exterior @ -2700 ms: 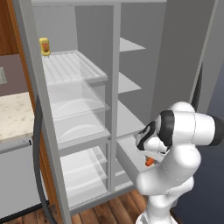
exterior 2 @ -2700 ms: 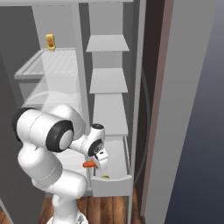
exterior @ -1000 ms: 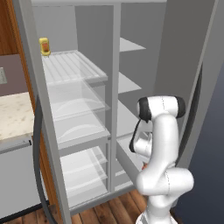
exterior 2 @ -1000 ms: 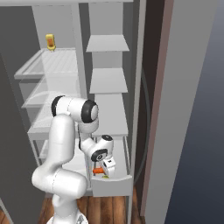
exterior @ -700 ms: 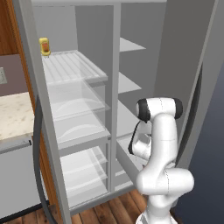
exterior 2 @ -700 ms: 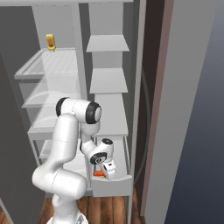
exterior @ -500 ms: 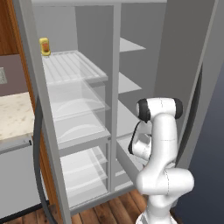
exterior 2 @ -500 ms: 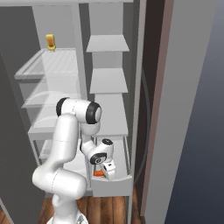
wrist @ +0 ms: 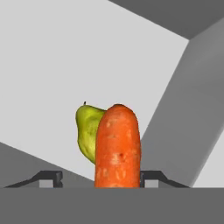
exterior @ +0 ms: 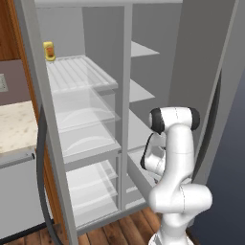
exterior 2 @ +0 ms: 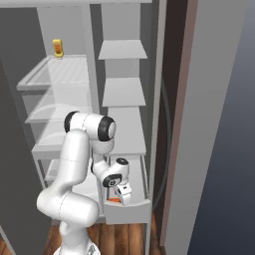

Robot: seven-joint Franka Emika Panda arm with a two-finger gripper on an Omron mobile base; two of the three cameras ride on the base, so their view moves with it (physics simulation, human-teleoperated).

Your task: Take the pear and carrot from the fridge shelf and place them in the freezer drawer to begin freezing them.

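Note:
My gripper (exterior 2: 122,193) reaches down into the pale grey freezer drawer (exterior 2: 128,213), which is pulled out at the bottom of the right compartment. In the hand view the orange carrot (wrist: 117,148) stands between my fingertips (wrist: 50,178), with a clear gap on its left side, so the gripper (wrist: 103,180) is open. A bit of the carrot (exterior 2: 114,200) also shows orange inside the drawer. The yellow-green pear (wrist: 87,131) lies just behind the carrot on the drawer's floor. The ribbed fridge shelf (exterior: 76,72) is up on the left. In the left base view my own arm hides the hand.
A yellow-orange bottle (exterior: 49,50) stands at the back of the ribbed shelf. Clear curved-front bins (exterior: 91,139) sit below it. Plain grey shelves (exterior 2: 123,92) stack above the drawer. The fridge door (exterior 2: 209,124) stands open on the right.
The arm has stretched up and swung the hand with the carrot down into the drawer. Over the last half second almost nothing moves.

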